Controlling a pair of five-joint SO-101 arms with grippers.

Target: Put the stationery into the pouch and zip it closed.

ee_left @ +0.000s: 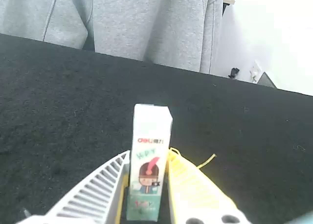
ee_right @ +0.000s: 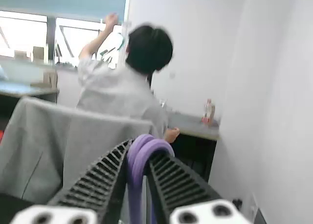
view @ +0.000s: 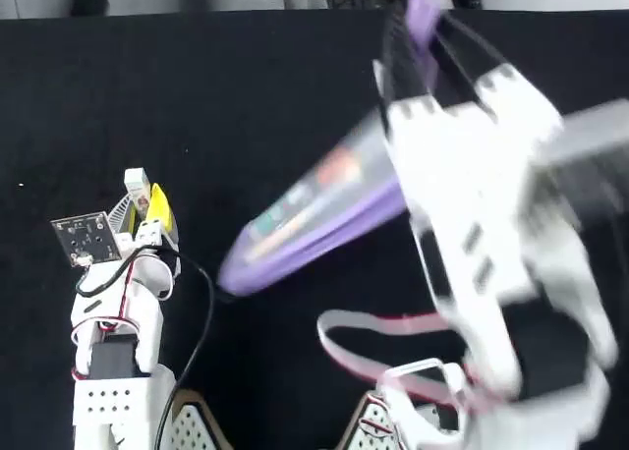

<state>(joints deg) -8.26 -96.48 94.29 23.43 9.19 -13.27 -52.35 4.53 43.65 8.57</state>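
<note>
A purple and clear pouch point(view: 314, 214) hangs tilted above the black table, its low end near the middle and its high end at the back. My right gripper point(view: 413, 32) is shut on the pouch's purple strap loop, raised high over the table's right half. A small white and green stationery box point(view: 137, 189) stands upright between the fingers of my left gripper point(view: 145, 206), which is shut on it at the table's left. In the left wrist view the box point(ee_left: 147, 160) sits between a white finger point(ee_left: 98, 194) and a yellow finger point(ee_left: 193, 190).
The black table point(view: 197, 96) stretches wide behind and left of the pouch. A grey cloth point(ee_left: 137, 23) hangs past the table's far edge. White and pink cables point(view: 373, 352) loop near the right arm's base. A black cable point(view: 201, 303) runs by the left arm.
</note>
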